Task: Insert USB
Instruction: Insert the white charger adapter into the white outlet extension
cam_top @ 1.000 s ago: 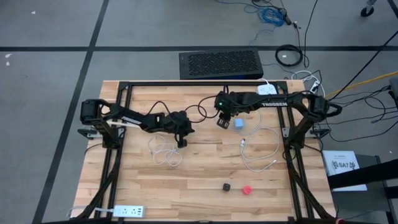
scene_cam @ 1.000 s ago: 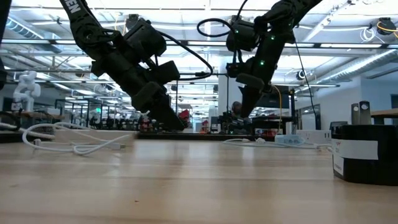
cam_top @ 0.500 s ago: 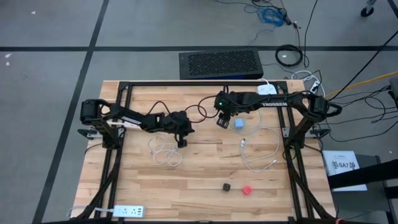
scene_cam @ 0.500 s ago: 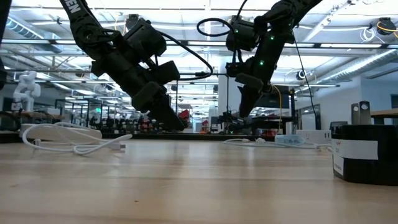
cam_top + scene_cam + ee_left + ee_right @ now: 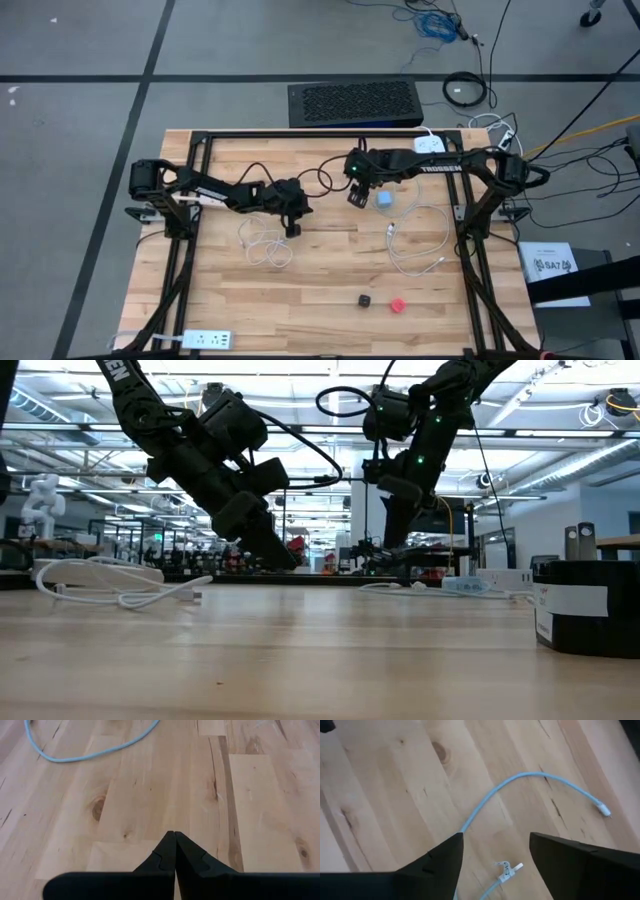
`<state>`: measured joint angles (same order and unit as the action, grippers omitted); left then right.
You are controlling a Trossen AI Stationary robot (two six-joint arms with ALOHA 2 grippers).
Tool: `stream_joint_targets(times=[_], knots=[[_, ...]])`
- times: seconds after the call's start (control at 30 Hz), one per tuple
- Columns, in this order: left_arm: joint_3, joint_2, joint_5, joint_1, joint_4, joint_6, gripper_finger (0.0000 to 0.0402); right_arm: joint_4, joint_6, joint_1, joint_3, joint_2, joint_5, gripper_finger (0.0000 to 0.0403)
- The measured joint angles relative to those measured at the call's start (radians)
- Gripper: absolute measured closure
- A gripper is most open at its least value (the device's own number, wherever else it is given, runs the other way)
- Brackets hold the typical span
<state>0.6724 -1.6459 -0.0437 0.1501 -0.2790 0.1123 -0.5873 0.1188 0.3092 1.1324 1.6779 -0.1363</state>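
The left gripper [image 5: 292, 229] hangs over the pale, knotty plank table [image 5: 300, 310], its two dark wedge-shaped fingers [image 5: 167, 855] pressed flat together with nothing between them. Just beside it, on its outer side and a little toward the table's near edge, lies a thin white cable [image 5: 262, 243] in loose loops. In the left wrist view a pale strand [image 5: 90, 755] curves across the wood ahead of the fingertips.

The right gripper [image 5: 355, 196] hovers above the boards with its blunt black fingers [image 5: 437, 862] about half open and empty. Below the gap runs a second slim white USB cable [image 5: 520, 782], arched, ending in a small plug [image 5: 604, 810]; another connector [image 5: 509, 869] lies near the fingers. A small light-blue block [image 5: 385, 200] sits just beside this gripper.
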Motion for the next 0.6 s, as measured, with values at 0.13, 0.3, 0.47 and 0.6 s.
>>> stream_joint_targets(times=[0.13,0.3,0.47,0.6], knots=[[0.0,0.0,0.0,0.0,0.0,0.0,0.0398,0.0,0.0,-0.003,0.0,0.0,0.009,0.0176],[0.0,0.0,0.0,0.0,0.0,0.0,0.0398,0.008,0.0,-0.003,0.0,0.0,0.008,0.0176],[0.0,0.0,0.0,0.0,0.0,-0.002,0.0398,0.008,0.021,0.039,0.0,0.002,0.038,0.0168],[0.0,0.0,0.0,0.0,-0.002,-0.002,0.0398,0.018,0.024,0.071,0.0,0.02,0.064,0.0151]])
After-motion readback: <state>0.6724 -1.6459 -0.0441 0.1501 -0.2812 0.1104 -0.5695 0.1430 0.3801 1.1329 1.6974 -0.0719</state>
